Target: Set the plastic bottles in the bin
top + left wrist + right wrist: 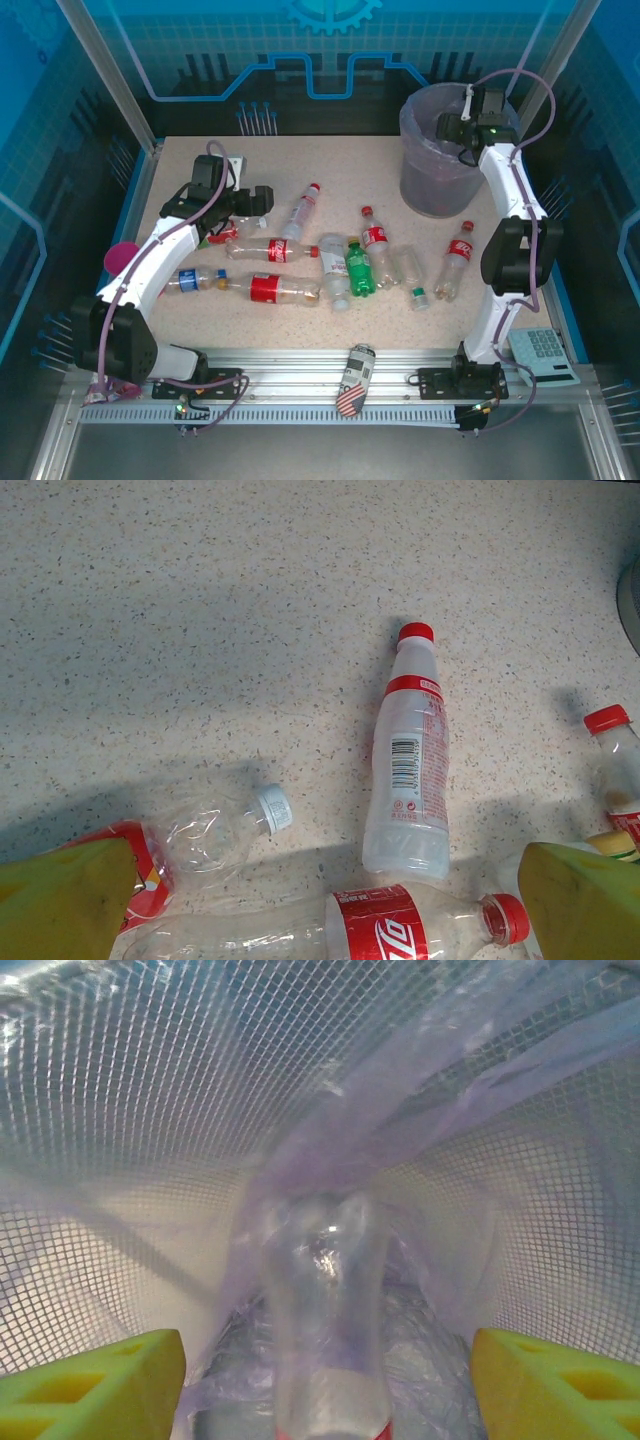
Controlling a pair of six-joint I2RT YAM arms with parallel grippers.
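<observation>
bottle (325,1320) inside bin (425,185), between fingers (100,1385) of right tool (452,128), untouched | tool apart | arm (515,200) bent over surface (300,150) far-right corner

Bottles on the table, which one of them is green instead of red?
The green bottle lying in the middle cluster, just left of a red-labelled bottle. It alone is green; the others are clear, mostly with red labels.

Glossy plastic bottles (275,289); matt speckled table (330,165) (filmy bin (430,185) liner).
</observation>
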